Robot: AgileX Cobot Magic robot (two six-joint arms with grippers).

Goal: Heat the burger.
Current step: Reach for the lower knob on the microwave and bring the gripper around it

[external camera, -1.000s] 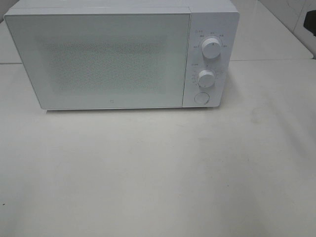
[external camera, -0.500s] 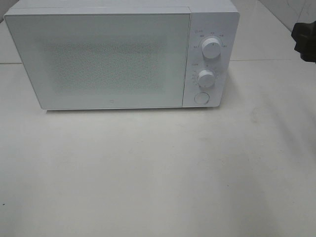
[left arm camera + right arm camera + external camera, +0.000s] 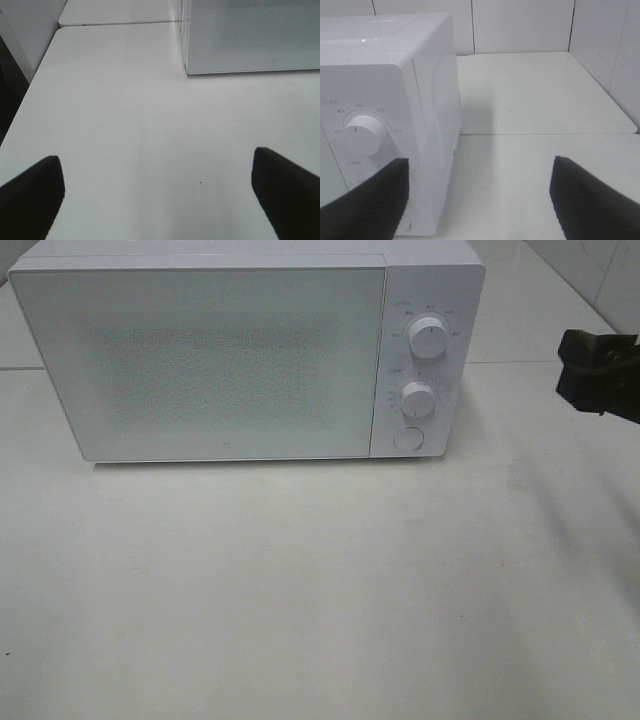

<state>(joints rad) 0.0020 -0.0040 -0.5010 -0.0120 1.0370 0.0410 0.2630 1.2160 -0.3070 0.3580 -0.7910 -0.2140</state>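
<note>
- Burger appears in no view; whether it sits behind the shut frosted door of the white boxy microwave (image 3: pixel 200 360) cannot be told.
- Spread and empty: left claw (image 3: pixel 156 165) over the pale counter (image 3: pixel 125 100), right claw (image 3: pixel 480 167) beside the dial panel.
- Judged left: setting the white round dials (image 3: pixel 428 337).

Your white table (image 3: pixel 300 590), with one microwave (image 3: pixel 200 360) standing on it.
You had the white microwave at the far side of the table, left of the middle, its door shut and facing the near edge. On its right-hand panel two round knobs (image 3: pixel 428 338) sat one above the other, with a round button (image 3: pixel 407 438) just below them. A thin seam (image 3: pixel 540 362) ran across the tabletop to the right of the microwave.
</note>
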